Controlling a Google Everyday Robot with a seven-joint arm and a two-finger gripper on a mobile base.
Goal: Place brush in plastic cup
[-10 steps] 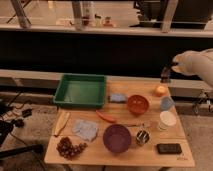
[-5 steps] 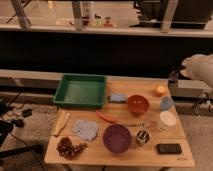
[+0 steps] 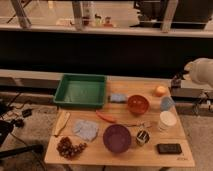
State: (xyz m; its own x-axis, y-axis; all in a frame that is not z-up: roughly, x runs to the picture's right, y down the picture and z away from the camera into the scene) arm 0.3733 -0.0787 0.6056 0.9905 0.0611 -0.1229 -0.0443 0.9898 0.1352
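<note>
Brush is not made out on the surface (image 3: 95,156) or in the plastic cup (image 3: 166,103); whether it is held cannot be told. The tool (image 3: 178,80) is seen beyond the cup and slightly to its right, and whether it is open or closed cannot be told. Compared with 1 second earlier, the arm is drawn rightward, away from above the cup, so placement is judged unconfirmed.
</note>
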